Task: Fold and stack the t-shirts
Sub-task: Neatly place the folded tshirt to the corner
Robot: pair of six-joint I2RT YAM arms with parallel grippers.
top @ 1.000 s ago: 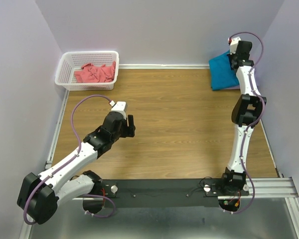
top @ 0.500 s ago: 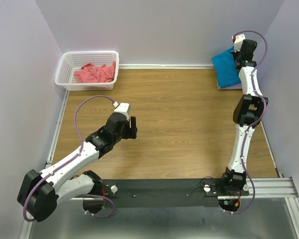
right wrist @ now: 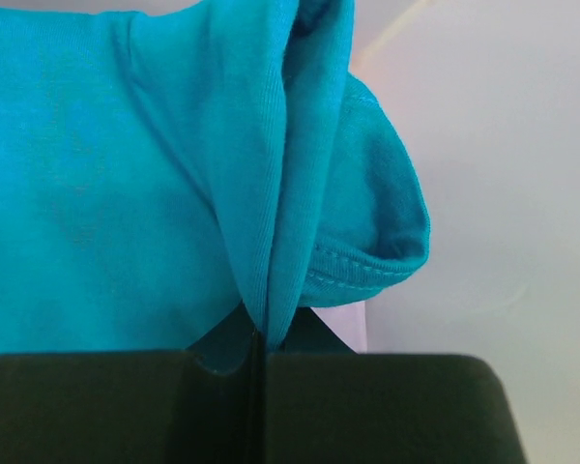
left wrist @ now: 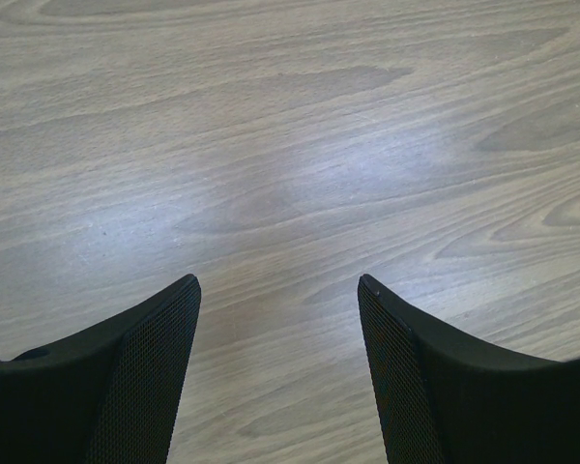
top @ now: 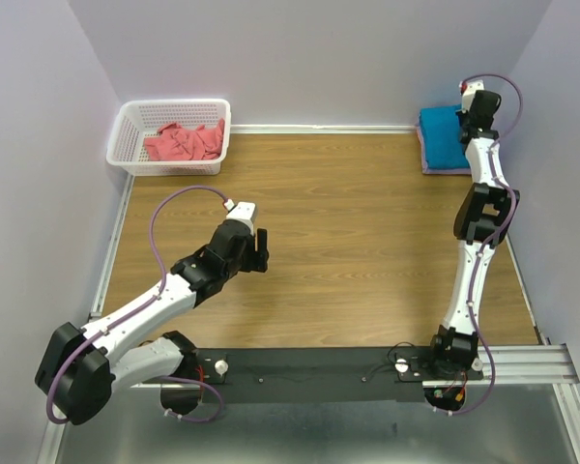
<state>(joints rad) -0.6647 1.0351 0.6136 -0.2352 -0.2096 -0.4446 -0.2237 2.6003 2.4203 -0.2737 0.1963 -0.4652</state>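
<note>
The teal-blue t-shirt (top: 442, 138) lies folded at the far right corner, on top of a pale lavender t-shirt (top: 426, 162) whose edge peeks out below it. My right gripper (top: 471, 118) is shut on the teal shirt's right edge; in the right wrist view a pinched fold of teal cloth (right wrist: 271, 242) rises from the closed jaws of the right gripper (right wrist: 259, 333), with a sliver of lavender (right wrist: 350, 329) beside it. A coral-pink t-shirt (top: 184, 141) lies crumpled in the white basket (top: 126, 128). My left gripper (top: 259, 248) hovers open over bare wood, its fingers (left wrist: 145, 367) apart around nothing.
The wooden table (top: 338, 232) is walled in by lavender-grey walls on the left, back and right. The basket stands at the far left corner. A metal rail (top: 522, 362) with both arm bases runs along the near edge.
My right gripper has moved right toward the wall, pulling the teal shirt's edge so the cloth lies flatter and squarer on the lavender one. The left arm has drifted slightly right.
</note>
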